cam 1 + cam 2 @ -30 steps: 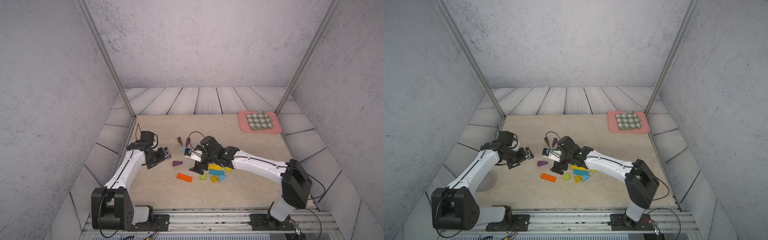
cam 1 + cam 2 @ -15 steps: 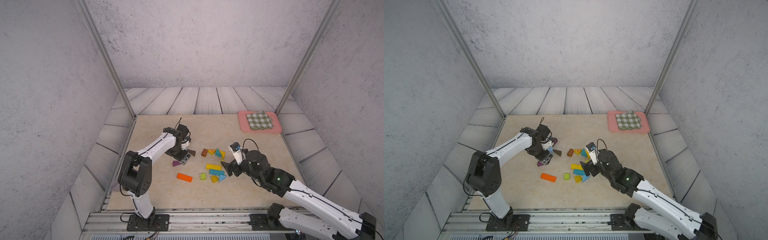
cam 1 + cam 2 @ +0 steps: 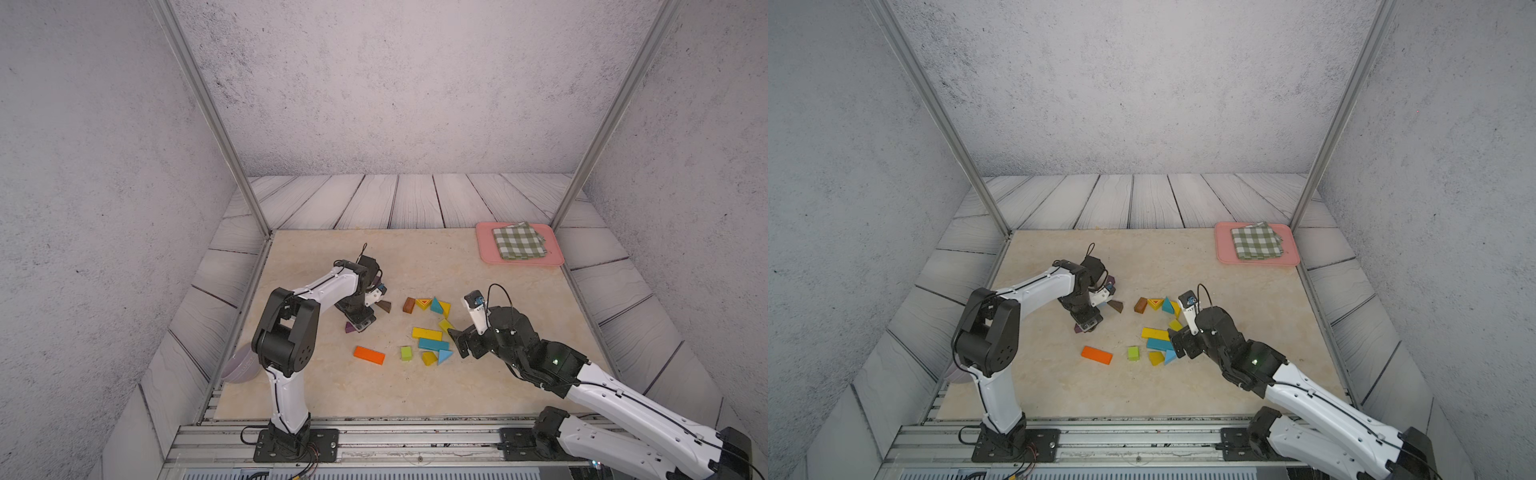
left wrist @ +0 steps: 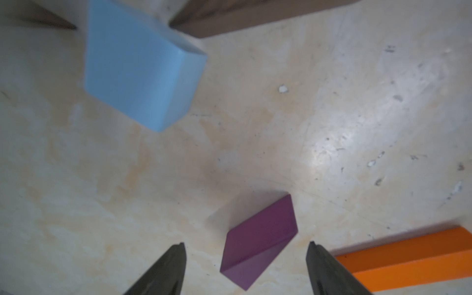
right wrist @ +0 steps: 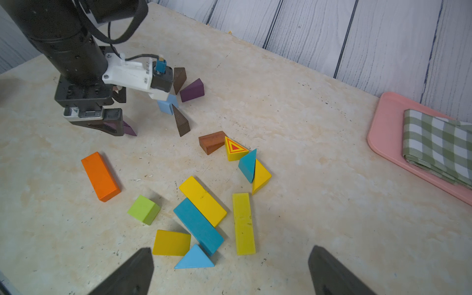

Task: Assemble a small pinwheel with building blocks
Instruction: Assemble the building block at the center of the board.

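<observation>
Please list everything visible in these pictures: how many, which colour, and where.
table: one, beige.
bars: four, orange, yellow, teal, lime-yellow; middle of table.
cubes: two; green beside the orange bar, light blue among the wedges.
triangles: four, light blue, teal, yellow, yellow with red pattern; around the bars.
wedges: four, two dark brown, two purple; left of the bars.
other blocks: two, red-brown, dark yellow; each beside a triangle.
tray: one, pink, far right corner.
cloth: one, green-checked, on the tray.
bowl: one, pale purple, at the table's left edge, partly hidden.
left end effector: one, black, open around a purple wedge.
right end effector: one, black, open, empty, near the bars.
</observation>
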Motion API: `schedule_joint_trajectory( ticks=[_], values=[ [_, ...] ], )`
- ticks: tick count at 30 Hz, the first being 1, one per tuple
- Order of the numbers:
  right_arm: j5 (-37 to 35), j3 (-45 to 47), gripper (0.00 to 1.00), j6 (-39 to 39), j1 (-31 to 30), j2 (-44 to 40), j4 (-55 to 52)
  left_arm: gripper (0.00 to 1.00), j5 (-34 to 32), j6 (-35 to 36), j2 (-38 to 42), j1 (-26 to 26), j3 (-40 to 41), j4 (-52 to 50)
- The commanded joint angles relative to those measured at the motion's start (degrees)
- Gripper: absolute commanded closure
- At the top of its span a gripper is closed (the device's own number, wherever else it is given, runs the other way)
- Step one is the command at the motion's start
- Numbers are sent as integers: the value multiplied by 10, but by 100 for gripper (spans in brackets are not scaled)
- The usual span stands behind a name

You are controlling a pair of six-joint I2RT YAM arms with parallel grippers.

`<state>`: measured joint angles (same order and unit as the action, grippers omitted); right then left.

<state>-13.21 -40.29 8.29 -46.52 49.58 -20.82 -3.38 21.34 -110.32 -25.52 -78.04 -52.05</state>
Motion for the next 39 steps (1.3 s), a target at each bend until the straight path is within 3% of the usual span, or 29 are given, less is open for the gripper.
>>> schedule_joint_trajectory(
  ticks=[1, 6, 12, 14, 20, 39],
  values=[
    [-17, 5, 1, -6, 5, -14, -5, 27, -2, 5, -26, -1, -9, -4],
    [-17, 7, 1, -5, 9, -12, -5, 40, -4, -5, -28, 0, -1, 3],
    [-16, 7, 1, -5, 12, -11, -4, 65, -7, -13, -38, 1, 3, 6],
    [-18, 7, 1, -5, 12, -11, -5, 78, -9, -16, -40, 2, 5, 10],
    [-19, 9, 1, -6, 13, -10, -4, 96, -14, -23, -46, 8, 1, 24],
    [-10, 16, 1, -7, 23, 1, 9, 95, 26, -44, -89, 31, -83, 18]
  ],
)
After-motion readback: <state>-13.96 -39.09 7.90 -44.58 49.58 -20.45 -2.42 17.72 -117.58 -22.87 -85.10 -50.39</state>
